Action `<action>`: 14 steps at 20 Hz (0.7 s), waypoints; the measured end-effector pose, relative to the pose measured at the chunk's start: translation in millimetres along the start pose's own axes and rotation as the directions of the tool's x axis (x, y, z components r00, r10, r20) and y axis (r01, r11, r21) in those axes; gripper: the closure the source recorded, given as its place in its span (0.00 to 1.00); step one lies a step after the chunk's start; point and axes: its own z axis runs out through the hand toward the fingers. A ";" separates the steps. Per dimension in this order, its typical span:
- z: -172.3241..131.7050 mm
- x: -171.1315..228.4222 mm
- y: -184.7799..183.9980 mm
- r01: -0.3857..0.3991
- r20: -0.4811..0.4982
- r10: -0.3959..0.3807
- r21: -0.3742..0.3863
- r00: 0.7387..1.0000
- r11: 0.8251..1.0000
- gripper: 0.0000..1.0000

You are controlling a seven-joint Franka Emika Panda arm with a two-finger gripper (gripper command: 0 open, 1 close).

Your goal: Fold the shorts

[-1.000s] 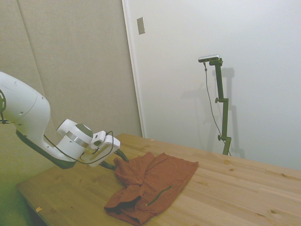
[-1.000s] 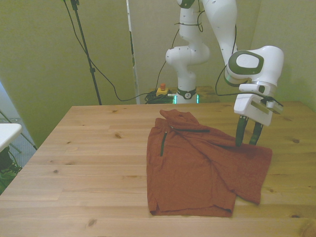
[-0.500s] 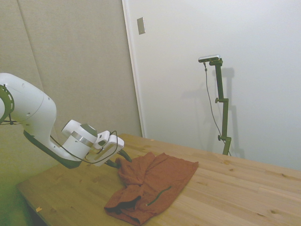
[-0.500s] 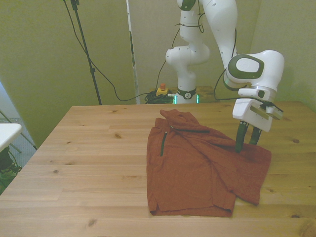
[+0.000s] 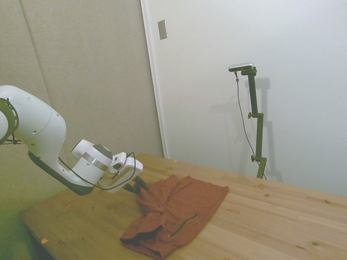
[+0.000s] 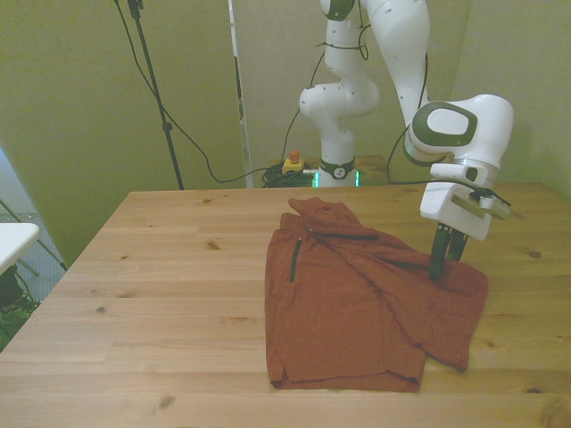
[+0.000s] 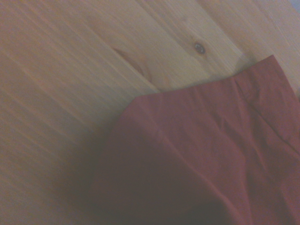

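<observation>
Plain wooden tabletop [image 6: 161, 294], pale walls behind, nothing fancy. Going left to right in the front view: bare wood, then the shorts [image 6: 357, 312] lying mostly flat around the middle, partly doubled over, with my fingers [image 6: 443, 261] down on their right edge. They look about half open, closing on that edge of cloth, so I'd say I'm at the grab part of a fold. Next I figure I lift it and carry it leftward over the rest without letting it slip.
</observation>
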 end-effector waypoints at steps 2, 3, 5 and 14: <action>0.6 -0.5 -0.1 0.001 0.001 -0.001 0.000 1.000 1.000 1.00; 0.6 -0.5 -0.1 0.000 0.001 0.000 0.000 1.000 1.000 1.00; 0.6 -0.5 -0.2 -0.002 0.001 0.002 0.000 1.000 1.000 1.00; -27.0 47.0 18.0 -0.103 -0.031 0.104 0.035 0.994 0.994 1.00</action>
